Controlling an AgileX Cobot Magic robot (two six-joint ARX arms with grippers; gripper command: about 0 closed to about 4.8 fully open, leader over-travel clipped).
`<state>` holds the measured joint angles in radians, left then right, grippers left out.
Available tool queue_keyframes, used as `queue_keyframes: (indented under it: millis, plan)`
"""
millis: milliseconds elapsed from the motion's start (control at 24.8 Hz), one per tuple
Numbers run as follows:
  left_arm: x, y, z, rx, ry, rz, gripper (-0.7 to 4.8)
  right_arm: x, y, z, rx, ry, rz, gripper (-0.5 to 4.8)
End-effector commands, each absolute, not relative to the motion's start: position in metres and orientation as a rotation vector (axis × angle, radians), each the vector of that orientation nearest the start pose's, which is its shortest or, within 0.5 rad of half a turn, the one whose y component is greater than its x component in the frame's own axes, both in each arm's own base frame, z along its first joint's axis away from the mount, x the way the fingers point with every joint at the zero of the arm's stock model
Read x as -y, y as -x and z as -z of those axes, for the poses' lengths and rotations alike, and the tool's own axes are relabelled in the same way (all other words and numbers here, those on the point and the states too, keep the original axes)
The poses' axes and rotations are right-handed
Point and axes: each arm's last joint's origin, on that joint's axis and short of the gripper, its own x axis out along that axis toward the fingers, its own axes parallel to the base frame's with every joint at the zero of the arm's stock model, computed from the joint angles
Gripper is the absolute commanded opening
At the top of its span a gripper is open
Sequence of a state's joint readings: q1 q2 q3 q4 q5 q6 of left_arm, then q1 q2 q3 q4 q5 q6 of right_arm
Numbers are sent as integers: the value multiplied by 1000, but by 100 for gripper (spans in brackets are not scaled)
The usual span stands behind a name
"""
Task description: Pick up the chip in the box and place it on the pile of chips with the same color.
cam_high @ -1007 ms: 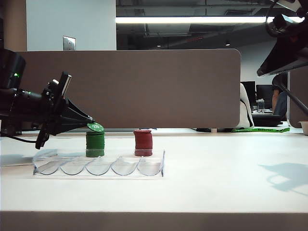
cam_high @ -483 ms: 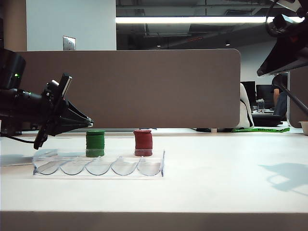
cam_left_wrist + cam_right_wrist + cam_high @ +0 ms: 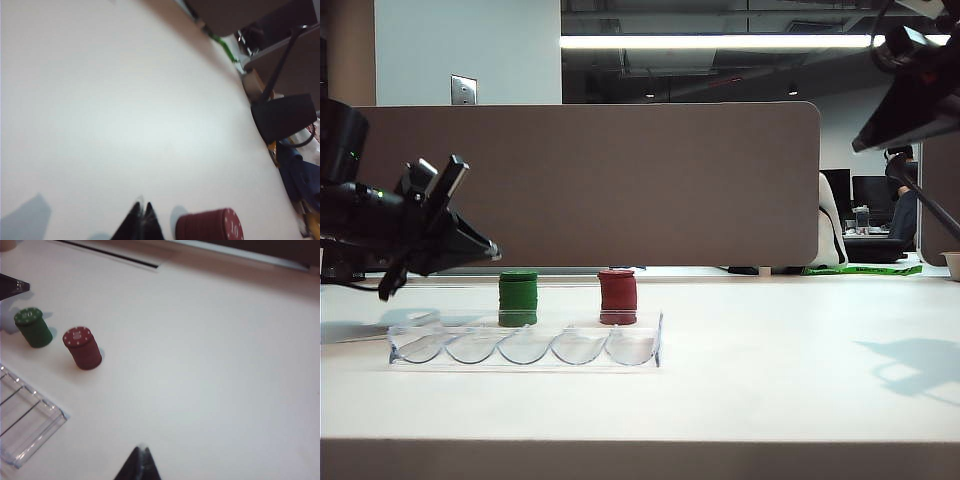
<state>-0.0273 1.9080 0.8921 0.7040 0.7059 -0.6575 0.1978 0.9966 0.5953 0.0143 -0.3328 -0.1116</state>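
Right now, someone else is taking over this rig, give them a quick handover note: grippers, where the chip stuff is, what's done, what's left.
Left gripper: shut, empty, up and to the left of the green pile.
Right gripper: shut, empty, raised high on the right side, away from the chips.
Green pile: behind the clear box, with the green chip lying flat on top.
Red pile: beside the green pile, untouched.
Done: chip is on its matching pile; box grooves look empty.
Left: nothing obvious beyond parking the arms.

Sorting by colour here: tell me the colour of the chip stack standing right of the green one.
Dark red stack with white rim dots; right wrist view shows it best.
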Motion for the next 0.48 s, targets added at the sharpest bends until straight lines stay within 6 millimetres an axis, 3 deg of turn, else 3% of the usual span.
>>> queue_keyframes:
  millis: [40,201,483]
  plan:
    - [21,-377,-165,-334,597,636,-6,-50,-209,-257,-288,86,-535,-1]
    - [10,-377,-183,-162,462,637,-6,-44,-207,-262,-262,93,-447,-1]
    - [-21,-366,-219,-48,388,522,-6,-21,-193,-282,-154,94,-319,-1]
